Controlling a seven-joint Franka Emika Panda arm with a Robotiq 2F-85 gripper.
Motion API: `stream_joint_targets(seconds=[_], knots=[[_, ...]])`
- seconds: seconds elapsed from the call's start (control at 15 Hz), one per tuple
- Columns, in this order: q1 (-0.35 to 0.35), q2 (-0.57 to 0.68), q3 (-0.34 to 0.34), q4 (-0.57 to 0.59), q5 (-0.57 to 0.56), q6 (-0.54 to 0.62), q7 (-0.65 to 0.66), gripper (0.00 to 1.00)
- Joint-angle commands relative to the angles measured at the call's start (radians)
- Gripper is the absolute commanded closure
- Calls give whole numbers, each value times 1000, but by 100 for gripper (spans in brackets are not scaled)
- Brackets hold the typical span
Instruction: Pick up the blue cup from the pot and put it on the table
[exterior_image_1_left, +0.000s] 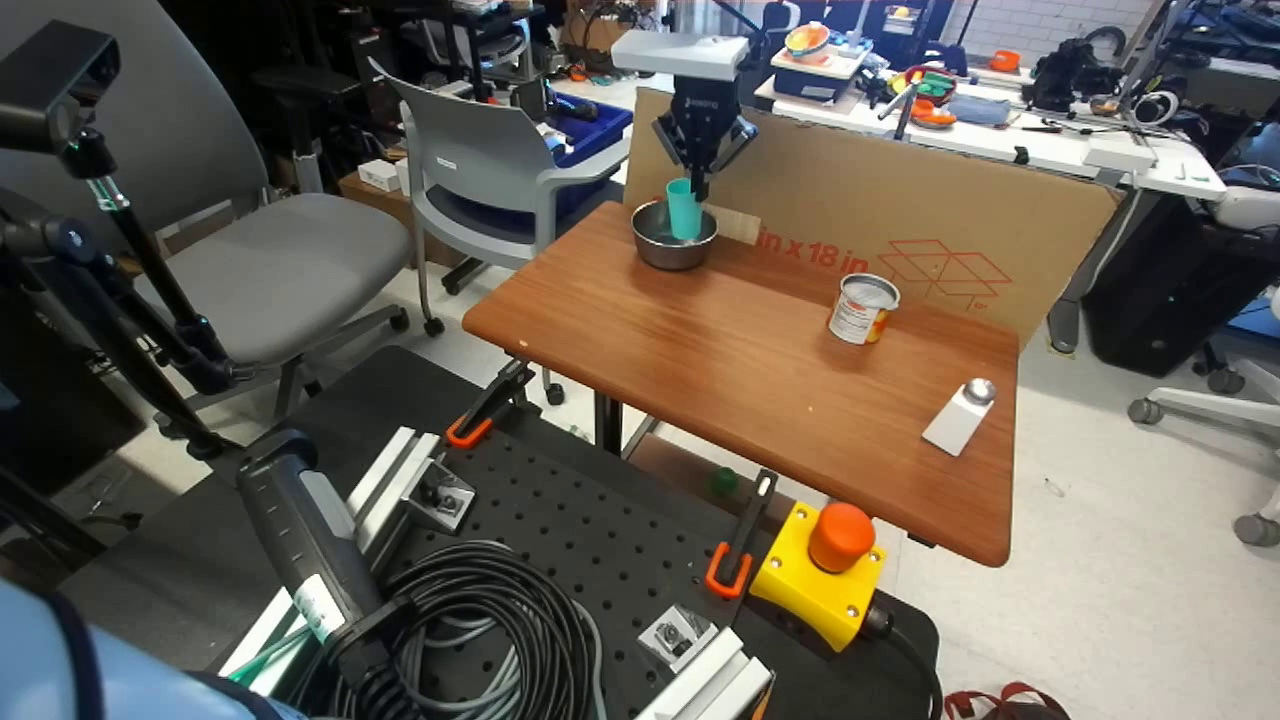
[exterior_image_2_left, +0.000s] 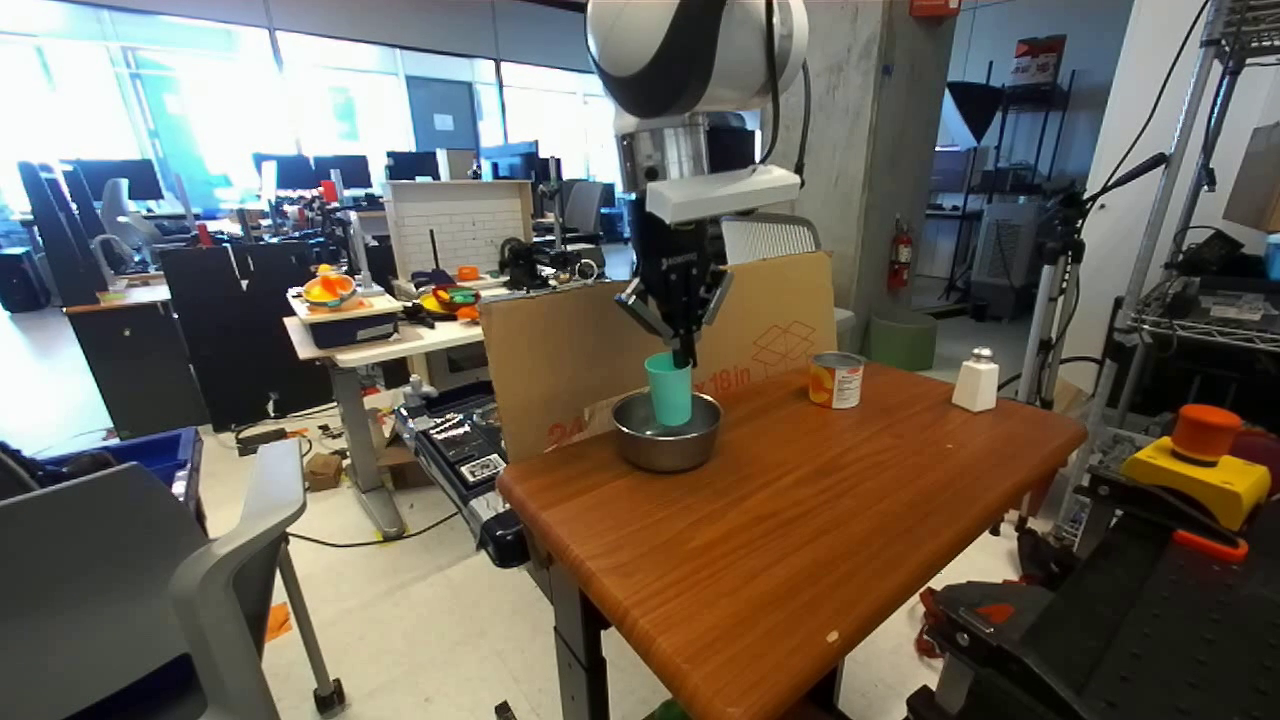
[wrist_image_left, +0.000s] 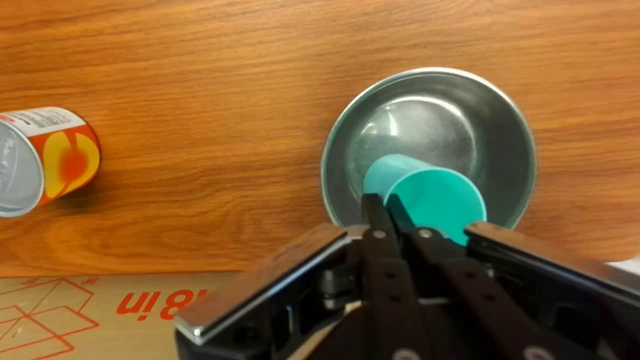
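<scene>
A: Black two-fingered claw (wrist_image_left: 384, 200): state?
B: Pinching high on one wall of the tapered teal-blue plastic cup (wrist_image_left: 436, 200), presumably to stay clear of the shallow round silver metal pot (wrist_image_left: 425, 125).
A: Cup location?
B: Below claw, inside pot; whether lifted, unclear.

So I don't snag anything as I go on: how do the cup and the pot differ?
The cup is teal; the pot is shiny silver metal. The cup is narrow and taller than wide; the pot is broader and shallow. The cup is partly inside the pot, its rim pinched by the gripper; the pot rests on the table, ungripped. Both are round and open at the top.
</scene>
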Motion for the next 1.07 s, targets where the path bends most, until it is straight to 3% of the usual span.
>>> stream_joint_targets(seconds=[0.0, 0.4, 0.73, 1.0], knots=[[-61, -177, 36, -186, 42, 69, -102, 99], [-197, -326, 34, -336, 181, 6, -261, 99], [-257, -293, 6, -359, 163, -55, -290, 99], [-251, -242, -11, -380, 121, -92, -273, 99]])
